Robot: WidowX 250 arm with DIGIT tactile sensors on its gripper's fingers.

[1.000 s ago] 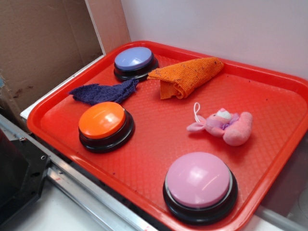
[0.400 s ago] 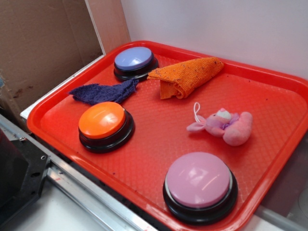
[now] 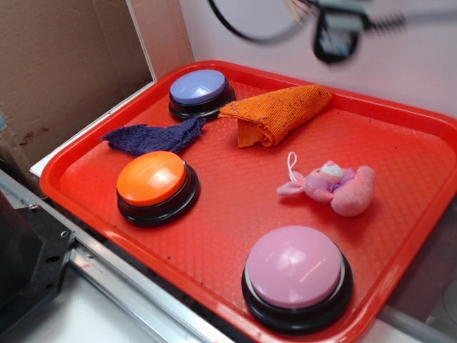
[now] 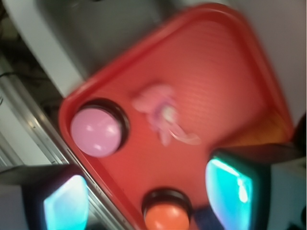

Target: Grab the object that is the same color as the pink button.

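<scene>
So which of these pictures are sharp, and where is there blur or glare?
Exterior view: the tray and pink bunny are sharp, the pink button shows soft glare, and only the tool at the top is smeared. Wrist view: everything is motion-blurred, the bunny included.

On the tray point(image 3: 400, 136), the plush bunny point(image 3: 332, 187) lies between the folded cloth point(image 3: 275, 113) behind and the dome button point(image 3: 296, 275) in front.
</scene>
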